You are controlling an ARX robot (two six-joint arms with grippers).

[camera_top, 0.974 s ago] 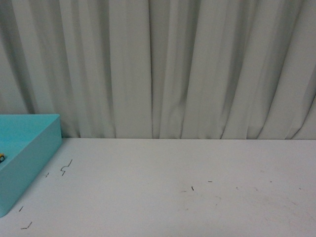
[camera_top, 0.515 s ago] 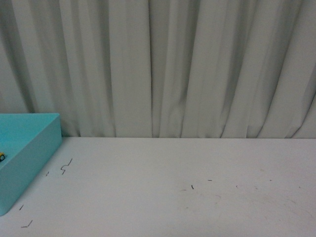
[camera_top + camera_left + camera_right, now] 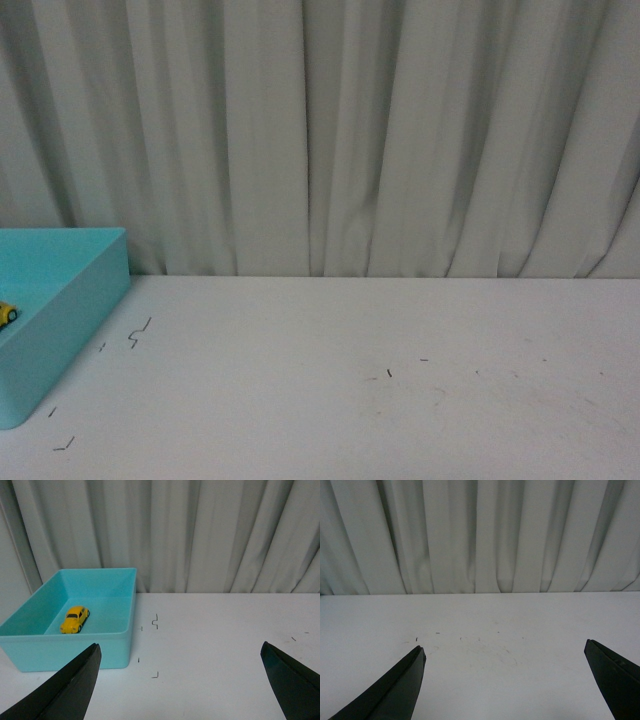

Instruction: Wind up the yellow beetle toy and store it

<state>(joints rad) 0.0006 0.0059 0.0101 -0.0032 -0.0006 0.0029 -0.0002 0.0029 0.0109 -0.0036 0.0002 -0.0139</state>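
The yellow beetle toy (image 3: 75,619) lies on the floor of the turquoise bin (image 3: 120,645), its long axis along the bin's length. The left gripper (image 3: 182,682) is nearer, fingers wide apart, the toy beyond them. The right gripper (image 3: 505,680) also gapes, holding nothing

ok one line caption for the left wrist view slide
Yellow beetle toy lies inside the turquoise bin on the white table, open left gripper empty.
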